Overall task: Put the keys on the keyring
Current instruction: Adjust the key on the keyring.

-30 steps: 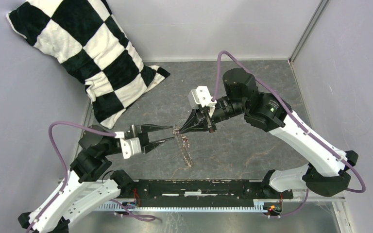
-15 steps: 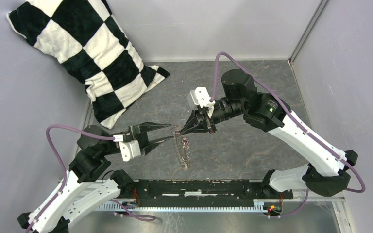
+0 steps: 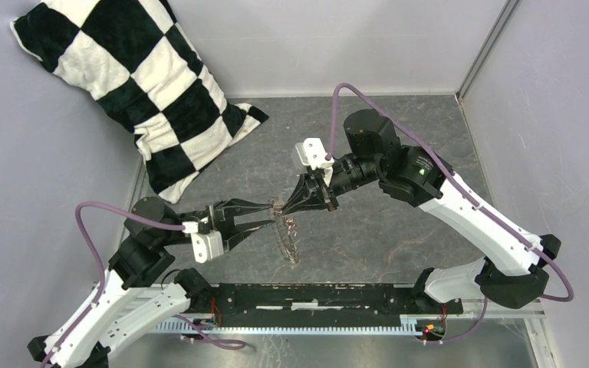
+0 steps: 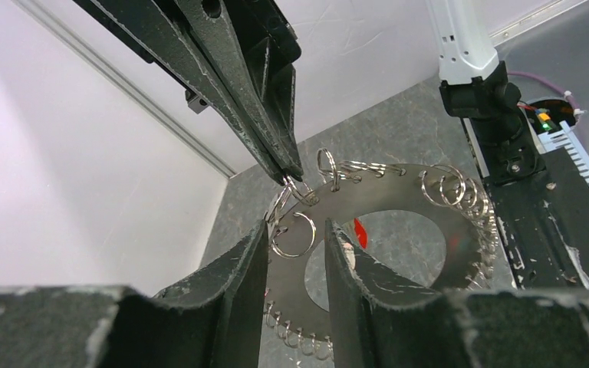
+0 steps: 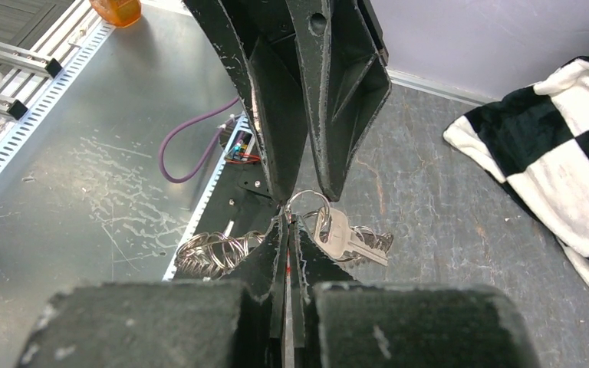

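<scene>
Enclosure closed on three sides. Back wall (image 3: 314, 38), left wall (image 3: 31, 192) and right wall (image 3: 560, 115) are plain pale lavender-grey panels, matte and unmarked. An aluminium corner post (image 3: 487, 50) runs up where the back and right walls meet.

Bench (image 3: 399, 222) is topped with a dark grey mottled mat with brownish streaks. A black-and-white chequered pillow (image 3: 134, 77) slumps in the far left corner, leaning on the left wall, its lower end on the mat.

Near edge: black mounting rail (image 3: 314, 295), then a white slotted cable duct (image 3: 291, 328), then scuffed sheet metal (image 3: 314, 354). An orange object (image 5: 116, 9) sits at the metal's edge, cropped.

Light is even and diffuse; shadows are soft.
</scene>
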Motion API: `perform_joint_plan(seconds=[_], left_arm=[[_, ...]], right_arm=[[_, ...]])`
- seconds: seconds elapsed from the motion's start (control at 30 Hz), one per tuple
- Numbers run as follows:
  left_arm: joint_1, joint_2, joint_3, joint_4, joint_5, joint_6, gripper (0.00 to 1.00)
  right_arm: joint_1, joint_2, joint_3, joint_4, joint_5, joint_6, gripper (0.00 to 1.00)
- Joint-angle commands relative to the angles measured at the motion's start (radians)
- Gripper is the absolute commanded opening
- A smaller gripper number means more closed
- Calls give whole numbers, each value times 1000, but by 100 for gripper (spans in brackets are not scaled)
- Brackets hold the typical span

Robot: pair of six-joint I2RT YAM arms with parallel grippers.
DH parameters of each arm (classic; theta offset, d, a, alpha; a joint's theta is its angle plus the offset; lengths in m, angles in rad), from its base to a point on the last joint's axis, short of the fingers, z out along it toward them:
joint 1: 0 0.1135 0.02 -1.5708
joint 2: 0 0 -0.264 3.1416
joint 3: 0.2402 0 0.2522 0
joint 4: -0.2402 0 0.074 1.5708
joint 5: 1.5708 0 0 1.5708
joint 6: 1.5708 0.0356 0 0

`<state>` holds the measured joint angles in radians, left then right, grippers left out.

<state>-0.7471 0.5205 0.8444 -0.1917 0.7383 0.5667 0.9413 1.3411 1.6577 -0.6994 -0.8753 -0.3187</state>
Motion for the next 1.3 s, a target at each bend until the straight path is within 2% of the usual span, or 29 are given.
perform_joint_plan(seconds=[0.0, 0.37, 0.67, 0.8, 1.07, 1.27], left_arm=[[5, 12, 18, 27, -14, 63, 39], [5, 12, 16, 21, -37, 86, 39], [5, 35, 10, -40, 51, 135, 37], [5, 46, 17, -36, 50, 148, 31], [5, 55, 19, -33, 72, 142, 31], [5, 52, 19, -38, 89, 150, 11]], right_arm=[[-2, -8, -7, 36, -31, 3, 1], [-3, -11, -32, 17, -60, -8, 1], [-2, -2, -40, 25, -88, 2, 1], [-2, -3, -55, 26, -93, 0, 1], [0, -4, -70, 24, -90, -5, 1], [-1, -6, -74, 22, -71, -6, 1]])
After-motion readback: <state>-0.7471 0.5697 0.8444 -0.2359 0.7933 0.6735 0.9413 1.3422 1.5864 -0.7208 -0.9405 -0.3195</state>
